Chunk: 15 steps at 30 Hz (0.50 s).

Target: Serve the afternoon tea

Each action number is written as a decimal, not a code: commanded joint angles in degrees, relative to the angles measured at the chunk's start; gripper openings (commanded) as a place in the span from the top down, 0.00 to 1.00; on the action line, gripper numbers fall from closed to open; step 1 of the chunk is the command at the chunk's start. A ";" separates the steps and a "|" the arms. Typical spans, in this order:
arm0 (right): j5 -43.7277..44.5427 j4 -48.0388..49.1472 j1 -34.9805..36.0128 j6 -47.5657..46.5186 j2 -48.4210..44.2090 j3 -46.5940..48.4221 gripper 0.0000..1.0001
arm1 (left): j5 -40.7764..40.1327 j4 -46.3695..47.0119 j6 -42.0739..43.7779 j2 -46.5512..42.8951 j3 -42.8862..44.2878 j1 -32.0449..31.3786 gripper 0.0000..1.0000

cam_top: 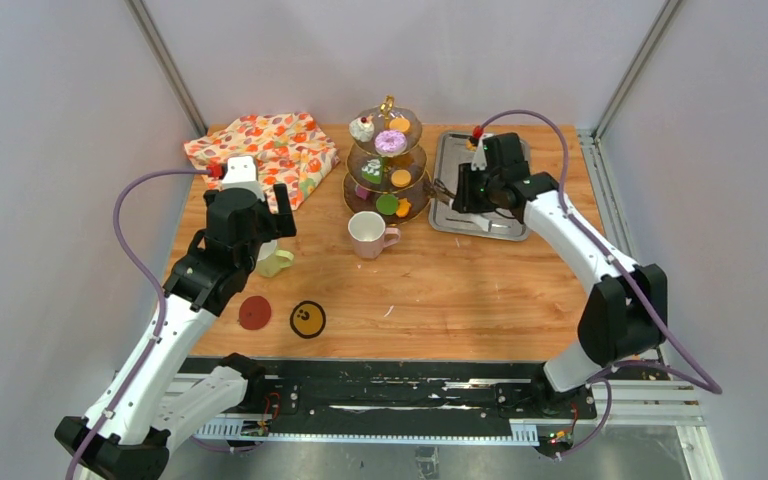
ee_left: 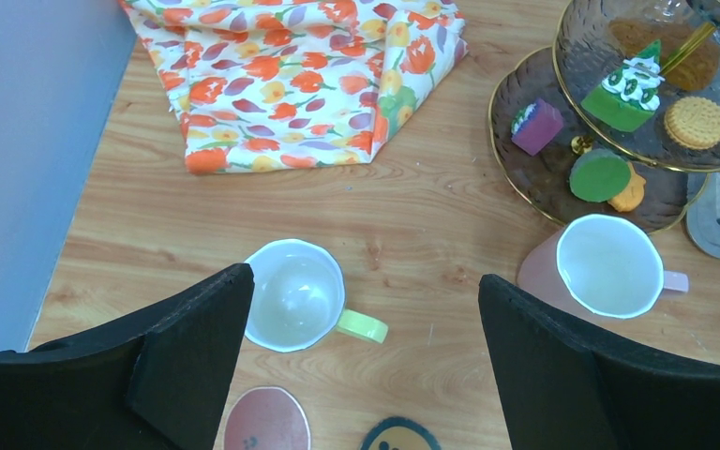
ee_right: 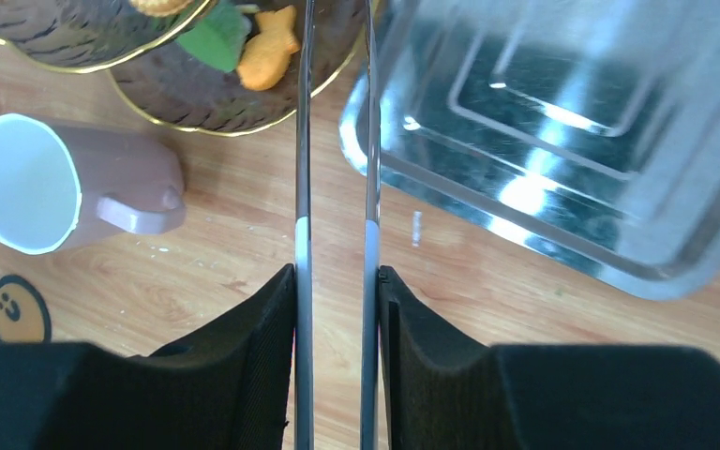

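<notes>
The brown-glass three-tier stand stands at the back middle with pastries on every tier. The left wrist view shows a green cake, an orange biscuit and a purple piece on it. The pink mug stands upright in front of the stand. The yellow-green mug is empty and sits almost directly under my left gripper, which hangs open above the table. My right gripper is shut on the metal tongs. Their arms point between the stand's bottom tier and the steel tray; their tips are beside that tier.
The steel tray lies right of the stand, under my right gripper. A flowered cloth lies at the back left. A red coaster and a black-and-yellow coaster lie near the front edge.
</notes>
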 commanded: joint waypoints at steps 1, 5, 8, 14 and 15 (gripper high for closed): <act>4.51 -0.48 -4.10 -2.03 -6.08 -1.91 0.66 | 0.48 1.63 -0.54 0.32 -0.77 -0.18 0.05; 6.80 -0.27 -7.66 -2.96 -6.77 -1.78 0.65 | 0.93 2.09 -0.64 0.77 -0.58 -0.19 0.05; 11.83 -0.16 -8.54 -4.85 -3.37 0.56 0.63 | 0.94 2.11 -0.55 1.06 -0.22 -0.12 0.05; 18.61 -0.45 -8.64 -7.79 7.65 11.69 0.59 | 0.76 1.78 -0.50 0.70 -0.17 -0.19 0.06; 19.35 -0.52 -8.68 -8.02 9.55 13.35 0.59 | 0.52 1.69 -0.40 0.64 -0.23 -0.17 0.05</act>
